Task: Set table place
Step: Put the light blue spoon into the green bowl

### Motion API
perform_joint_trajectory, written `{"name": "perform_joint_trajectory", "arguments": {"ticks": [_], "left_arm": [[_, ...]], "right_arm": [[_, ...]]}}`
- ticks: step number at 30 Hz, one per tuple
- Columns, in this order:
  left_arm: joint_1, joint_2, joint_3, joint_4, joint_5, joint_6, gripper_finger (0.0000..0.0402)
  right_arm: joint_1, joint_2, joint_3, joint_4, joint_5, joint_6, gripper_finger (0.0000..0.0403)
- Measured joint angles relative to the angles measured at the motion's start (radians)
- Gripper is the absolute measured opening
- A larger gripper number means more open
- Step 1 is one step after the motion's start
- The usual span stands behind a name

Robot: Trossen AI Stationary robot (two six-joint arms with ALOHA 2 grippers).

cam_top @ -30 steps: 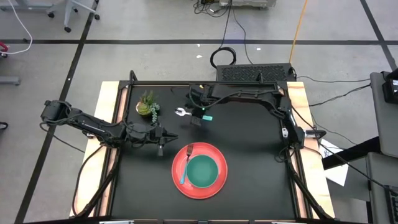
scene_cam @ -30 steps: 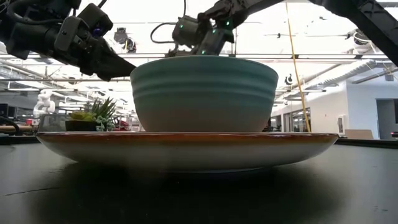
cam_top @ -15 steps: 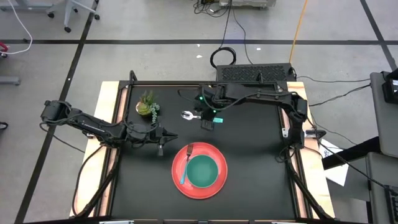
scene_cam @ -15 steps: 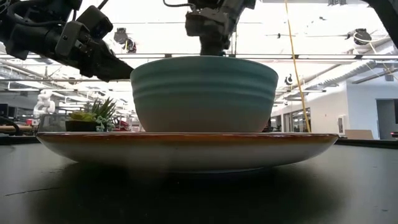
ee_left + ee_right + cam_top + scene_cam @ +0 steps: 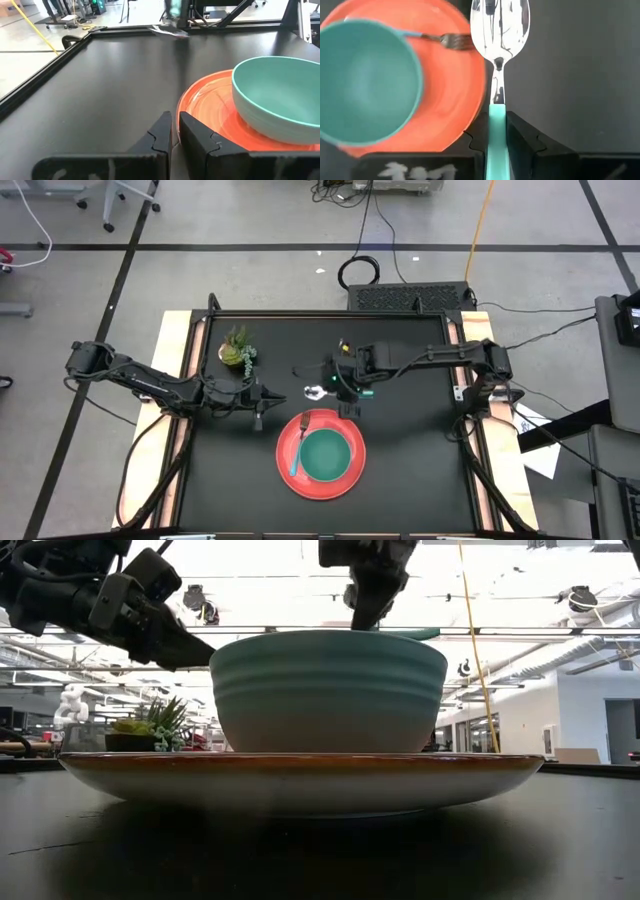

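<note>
Right now I see my right gripper (image 5: 496, 131) clamped on the spoon (image 5: 499, 55) beside the red plate (image 5: 320, 453); left gripper (image 5: 174, 131) closed, empty.

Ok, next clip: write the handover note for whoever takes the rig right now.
Right hand: shut on the spoon, held above the table just beyond the red plate.
Left hand: shut, empty, waiting beside the plate.
Done: teal bowl sits on the plate; fork lies on the plate beside the bowl.
Left: set the spoon down at the place.
</note>
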Motion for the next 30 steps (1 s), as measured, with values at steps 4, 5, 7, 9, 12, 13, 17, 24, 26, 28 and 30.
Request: {"name": "perform_joint_trajectory", "arguments": {"ticks": [4, 5, 7, 9, 12, 13, 17, 24, 26, 28, 30], "left_arm": [[0.000, 0.000, 0.000, 0.002, 0.000, -0.002, 0.0040], [0.000, 0.000, 0.000, 0.003, 0.000, -0.005, 0.0040], [0.000, 0.000, 0.000, 0.003, 0.000, -0.008, 0.0040], [0.000, 0.000, 0.000, 0.003, 0.000, -0.010, 0.0040], [0.000, 0.000, 0.000, 0.003, 0.000, -0.013, 0.0040], [0.000, 0.000, 0.000, 0.004, 0.000, -0.013, 0.0040], [0.000, 0.000, 0.000, 0.005, 0.000, -0.012, 0.0040], [0.000, 0.000, 0.000, 0.024, 0.000, -0.018, 0.0040], [0.000, 0.000, 0.000, 0.030, 0.000, -0.024, 0.0040], [0.000, 0.000, 0.000, 0.029, 0.000, -0.026, 0.0040], [0.000, 0.000, 0.000, 0.029, 0.000, -0.027, 0.0040]], "right_arm": [[0.049, 0.009, -0.001, -0.015, 0.002, 0.003, 0.0035], [0.059, 0.010, -0.001, -0.025, 0.002, 0.003, 0.0035], [0.080, 0.010, -0.001, -0.046, 0.033, 0.004, 0.0035], [0.101, 0.009, -0.001, -0.069, 0.072, 0.005, 0.0035], [0.125, 0.010, -0.001, -0.112, 0.079, 0.005, 0.0033], [0.133, 0.010, -0.001, -0.117, 0.082, 0.008, 0.0033], [0.172, 0.009, -0.001, -0.156, 0.160, 0.000, 0.0033], [0.216, 0.018, -0.001, -0.178, 0.230, 0.006, 0.0033], [0.224, 0.017, -0.001, -0.173, 0.231, 0.012, 0.0033], [0.235, 0.017, -0.001, -0.171, 0.232, 0.012, 0.0033], [0.250, 0.017, 0.000, -0.168, 0.234, 0.012, 0.0033]]}}
